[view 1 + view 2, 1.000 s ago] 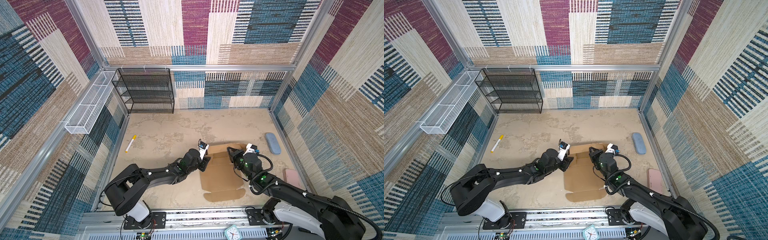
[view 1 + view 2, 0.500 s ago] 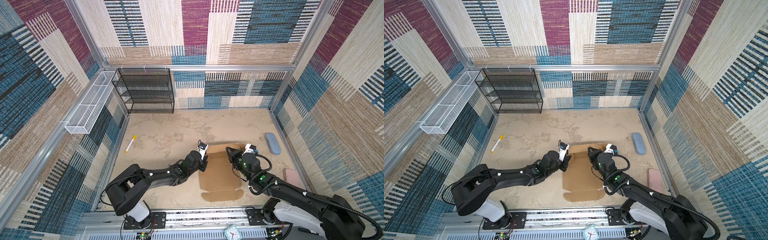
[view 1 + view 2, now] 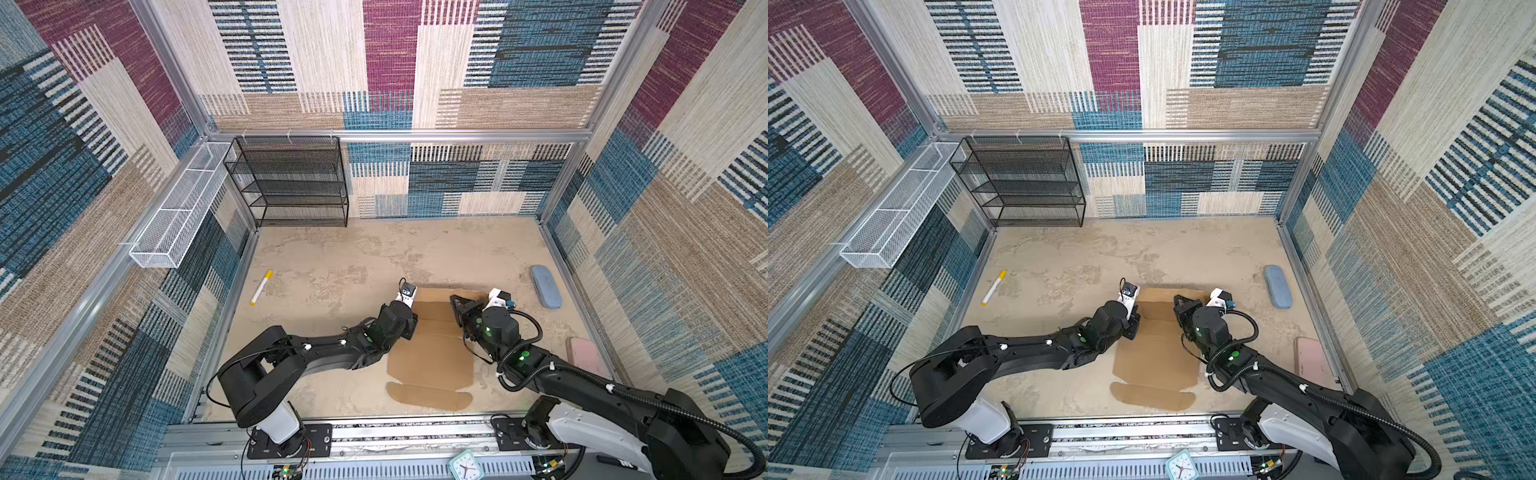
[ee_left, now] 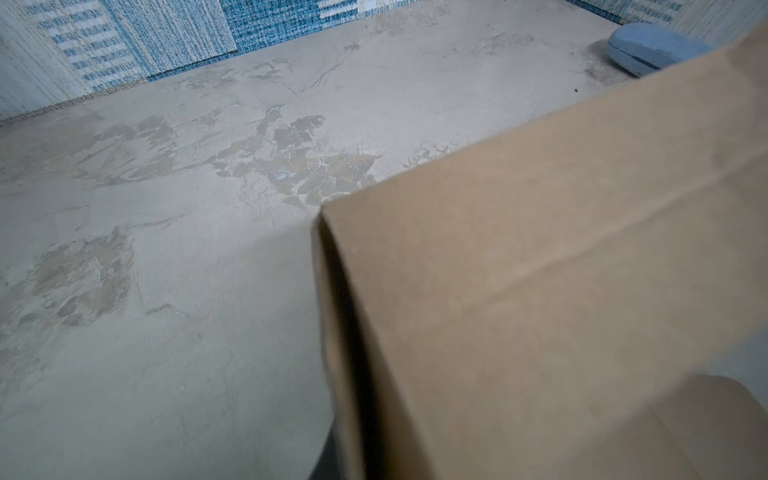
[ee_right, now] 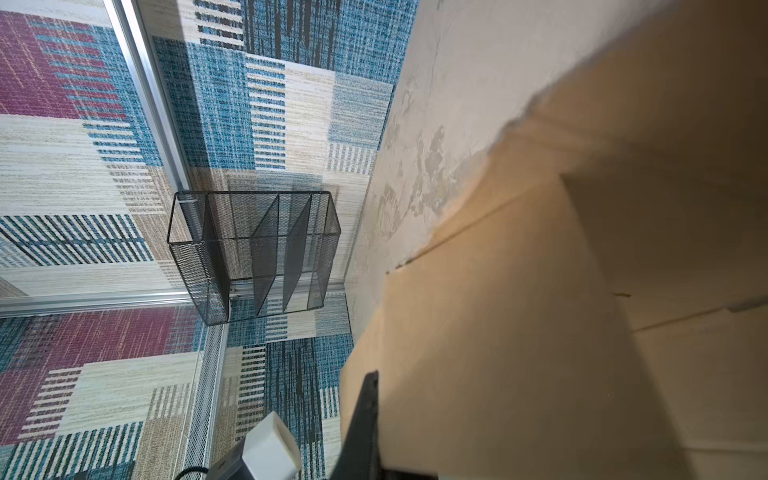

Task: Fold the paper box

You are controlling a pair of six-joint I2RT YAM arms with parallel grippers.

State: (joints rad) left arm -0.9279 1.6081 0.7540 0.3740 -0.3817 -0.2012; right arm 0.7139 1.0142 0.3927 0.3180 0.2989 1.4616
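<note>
Paper box (image 3: 432, 357) (image 3: 1156, 357): unprinted brown corrugated cardboard, a die-cut sheet lying unfolded at the front centre of the tabletop (image 3: 332, 257). The main panel and the rounded flap (image 3: 430, 397) at its near end rest flat. In the left wrist view (image 4: 540, 270) the creased far panels appear tilted up off the surface.

The paper box (image 3: 432, 357) lies mostly flat on the desk (image 3: 332, 257) — one rounded flap at its near end. The left gripper (image 3: 410, 330) sits at its left edge, the right gripper (image 3: 457, 306) at its right — a yellow-capped marker (image 3: 261, 287) lies well apart.
</note>
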